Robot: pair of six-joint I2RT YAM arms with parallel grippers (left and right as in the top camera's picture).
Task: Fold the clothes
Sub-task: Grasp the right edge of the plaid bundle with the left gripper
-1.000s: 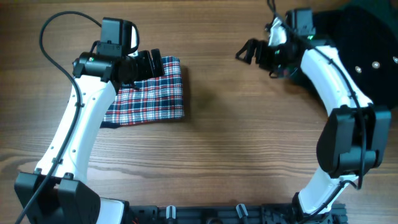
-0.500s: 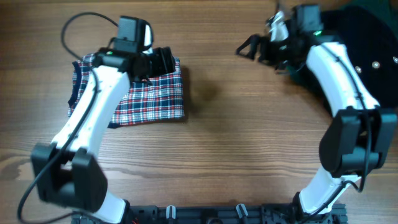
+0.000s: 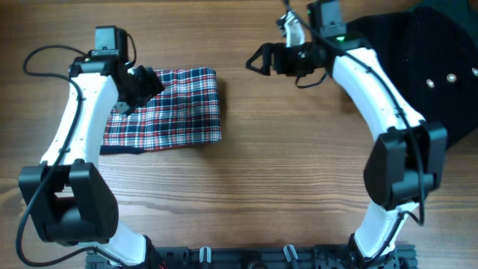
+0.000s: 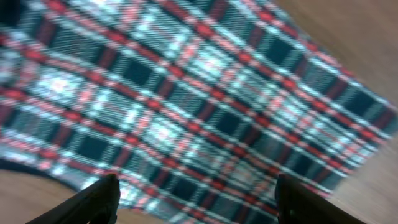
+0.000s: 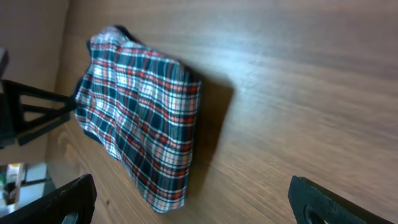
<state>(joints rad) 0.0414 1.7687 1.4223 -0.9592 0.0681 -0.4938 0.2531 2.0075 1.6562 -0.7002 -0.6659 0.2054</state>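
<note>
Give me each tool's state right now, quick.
Left tool: open, holding nothing, above the plaid garment.
Right tool: open, holding nothing.

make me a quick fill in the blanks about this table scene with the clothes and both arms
1. The folded garment on the table has a ___ pattern.
2. The left claw hovers over it with its jaws ___.
3. The right claw, over bare wood, holds ___.
4. The studded garment at the far right is ___ in colour.

Missing words: plaid; open; nothing; black
</note>
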